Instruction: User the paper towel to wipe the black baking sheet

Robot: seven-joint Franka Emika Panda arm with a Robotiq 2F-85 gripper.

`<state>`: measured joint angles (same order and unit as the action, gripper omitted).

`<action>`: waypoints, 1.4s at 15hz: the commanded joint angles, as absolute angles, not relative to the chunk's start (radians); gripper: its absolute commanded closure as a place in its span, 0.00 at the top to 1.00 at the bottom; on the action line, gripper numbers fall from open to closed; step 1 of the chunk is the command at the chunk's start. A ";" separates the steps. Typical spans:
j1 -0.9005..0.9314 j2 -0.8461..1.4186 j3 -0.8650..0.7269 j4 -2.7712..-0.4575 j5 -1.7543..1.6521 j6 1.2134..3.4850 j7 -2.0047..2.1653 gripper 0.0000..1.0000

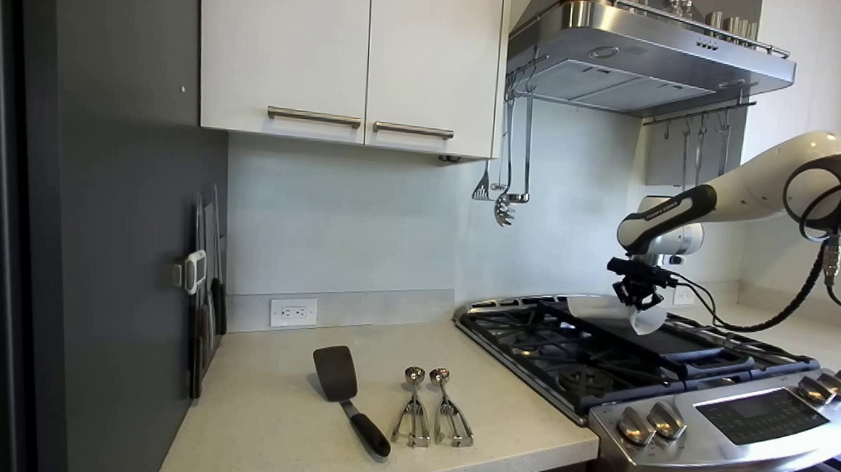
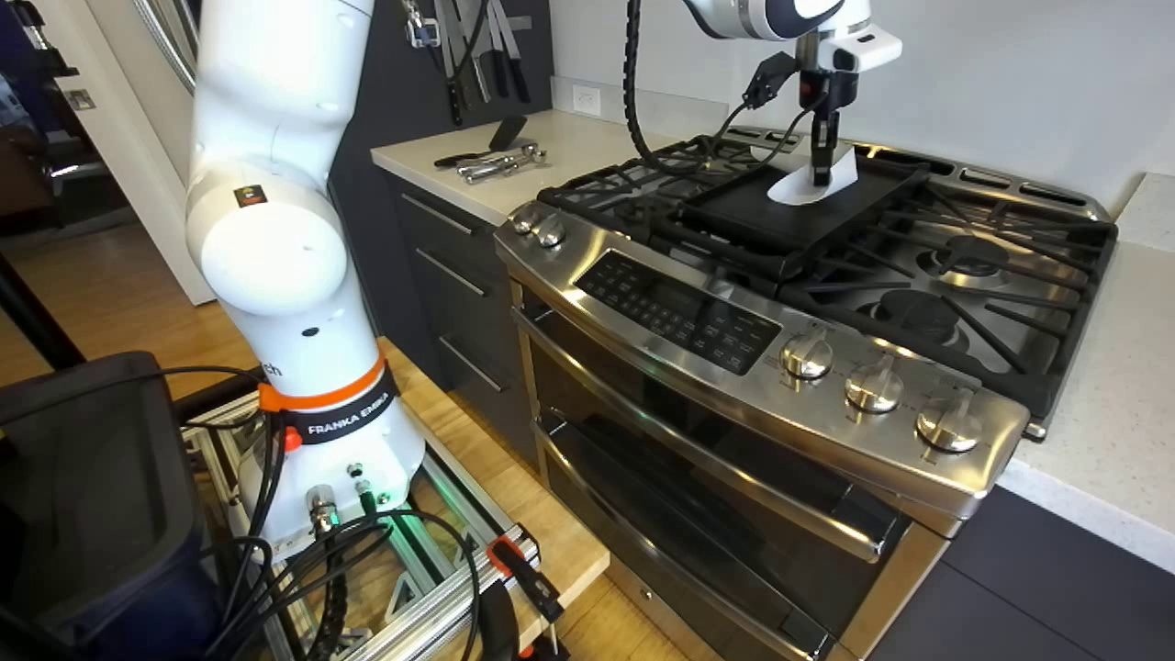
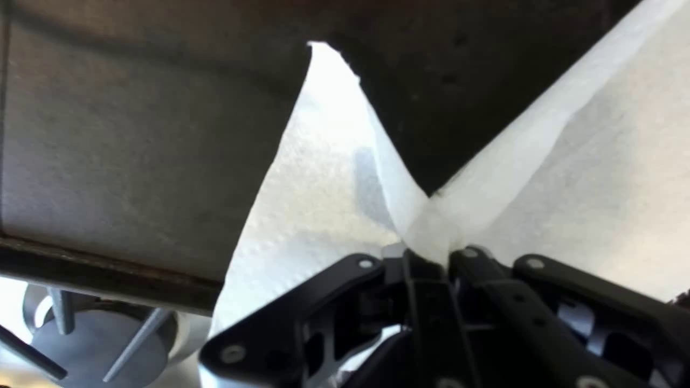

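The white paper towel [image 3: 312, 183] is pinched at its middle between the fingertips of my gripper [image 3: 444, 258]. From that pinch it spreads out to both sides as two flaps in the wrist view. Beneath it lies the black baking sheet [image 3: 135, 140], flat on the stove and partly covered by the towel. In both exterior views my gripper [image 2: 822, 174] points down over the black baking sheet [image 2: 744, 213], low above its surface. The paper towel [image 2: 797, 190] hangs there around the fingers, and whether it touches the sheet I cannot tell.
Barred stove grates [image 2: 1001, 285] flank the sheet, and control knobs [image 2: 875, 386] line the stove's front. A wall rises close behind. Overhead is a range hood [image 1: 656, 48] with hanging utensils [image 1: 509, 162]. A black spatula [image 1: 336, 374] and two metal scoops [image 1: 413, 409] lie on the counter.
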<state>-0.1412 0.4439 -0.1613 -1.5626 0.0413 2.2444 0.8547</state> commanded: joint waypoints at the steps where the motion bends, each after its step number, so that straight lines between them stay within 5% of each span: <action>1: -0.132 0.515 -0.161 -1.474 0.050 2.314 0.794 0.00; 14: -0.126 0.796 -0.216 -1.206 0.050 2.554 0.815 0.00; 21: -0.134 0.787 -0.201 -1.180 0.058 2.392 0.765 0.00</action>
<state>-0.1321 0.7855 -0.2135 -1.1915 0.0398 2.5066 0.7988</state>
